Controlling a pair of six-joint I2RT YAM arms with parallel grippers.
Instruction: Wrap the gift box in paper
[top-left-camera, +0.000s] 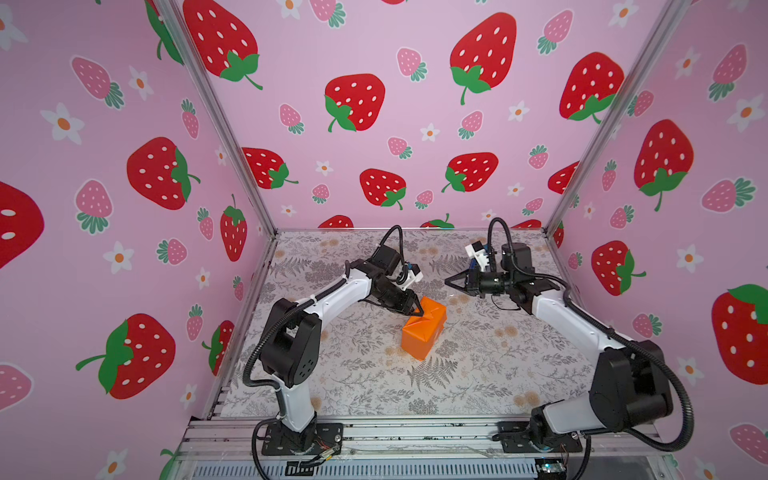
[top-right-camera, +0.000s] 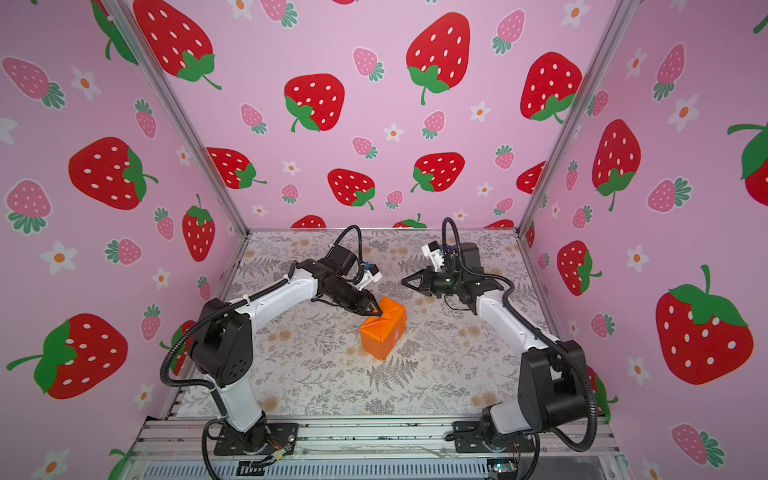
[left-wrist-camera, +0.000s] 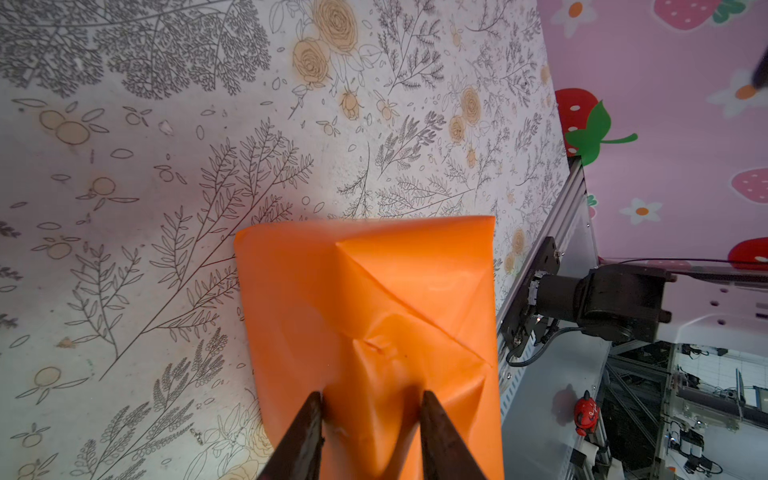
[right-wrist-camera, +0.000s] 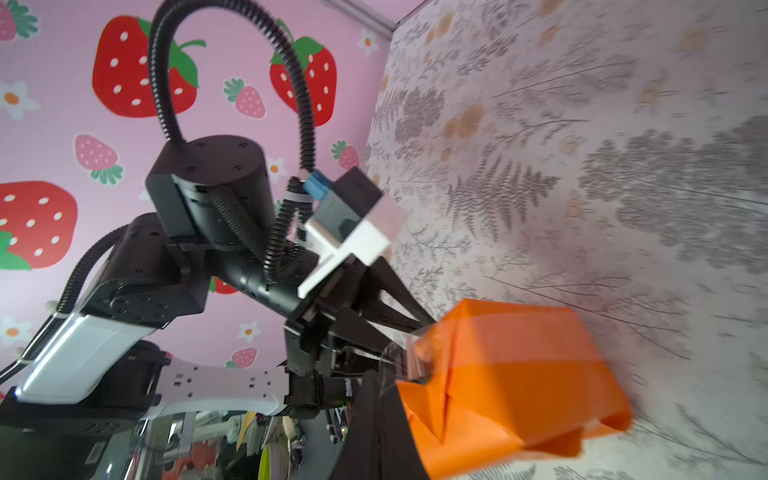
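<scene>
The orange paper (top-left-camera: 424, 332) (top-right-camera: 382, 332) is folded all round the gift box, which stays hidden inside it; the package sits mid-table. My left gripper (top-left-camera: 419, 311) (top-right-camera: 377, 311) rests on the package's top back edge. In the left wrist view its jaws (left-wrist-camera: 370, 397) stand apart, both tips touching creased paper (left-wrist-camera: 365, 291), with nothing pinched. My right gripper (top-left-camera: 448, 281) (top-right-camera: 405, 281) hovers shut above the table, behind and to the right of the package and clear of it. The right wrist view shows its shut fingers (right-wrist-camera: 374, 378) near the package's folded end (right-wrist-camera: 519, 374).
A grey-and-tan floral covering (top-left-camera: 353, 374) spreads over the table. Strawberry-print walls close off the left, back and right. An aluminium rail (top-left-camera: 415, 432) with both arm bases runs along the front edge. The right arm's base (left-wrist-camera: 602, 299) appears beyond the package in the left wrist view.
</scene>
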